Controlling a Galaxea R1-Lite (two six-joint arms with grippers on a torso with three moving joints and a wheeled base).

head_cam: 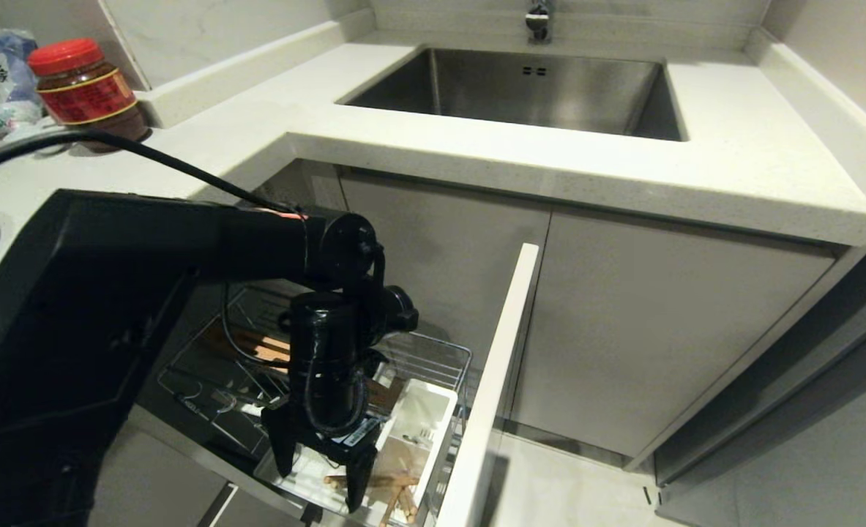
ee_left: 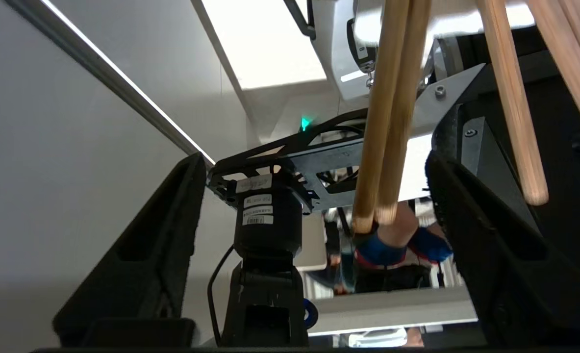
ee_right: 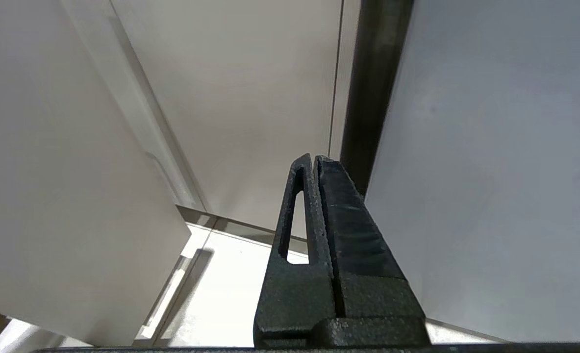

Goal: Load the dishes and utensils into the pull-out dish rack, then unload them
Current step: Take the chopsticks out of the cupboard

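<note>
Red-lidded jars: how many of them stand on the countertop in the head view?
1. The red-lidded jar stands at the far left of the countertop, next to a plastic bag. Others may be out of frame.

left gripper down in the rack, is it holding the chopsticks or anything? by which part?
Nothing held. The left gripper is open over the pull-out dish rack; the chopsticks stand between its fingers, touching neither. The right gripper is shut, empty.
</note>
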